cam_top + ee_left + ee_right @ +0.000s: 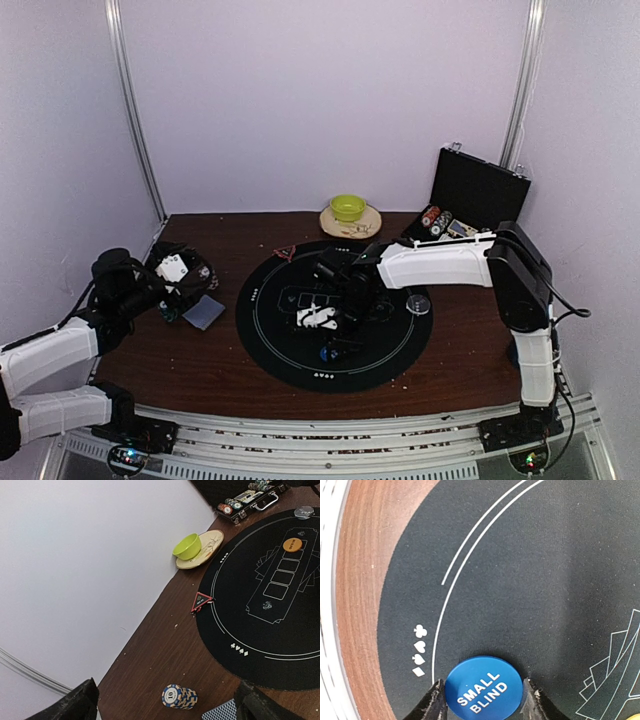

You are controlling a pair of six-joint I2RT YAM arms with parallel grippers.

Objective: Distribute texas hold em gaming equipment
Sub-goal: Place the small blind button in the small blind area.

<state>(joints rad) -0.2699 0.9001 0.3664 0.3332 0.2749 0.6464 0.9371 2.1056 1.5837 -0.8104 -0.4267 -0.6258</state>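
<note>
My right gripper (484,685) is shut on a blue round disc marked SMALL BLIND (484,689), one finger against each edge, low over the black round mat (520,570) near its white ring. From above, that gripper (334,340) is over the mat's near half, with the blue disc (328,353) under it. My left gripper (167,706) stands wide open at the table's left side. A stack of blue-and-cream striped chips (179,696) stands upright between the fingers, untouched, beside a grey-blue card deck (220,711). A red triangle marker (201,600), an orange disc (294,544) and a clear disc (304,512) also show.
A green bowl on its plate (348,208) stands at the back centre. An open black case (478,188) holding rows of chips (436,220) sits at the back right. White walls close in the left, back and right sides of the table (230,365).
</note>
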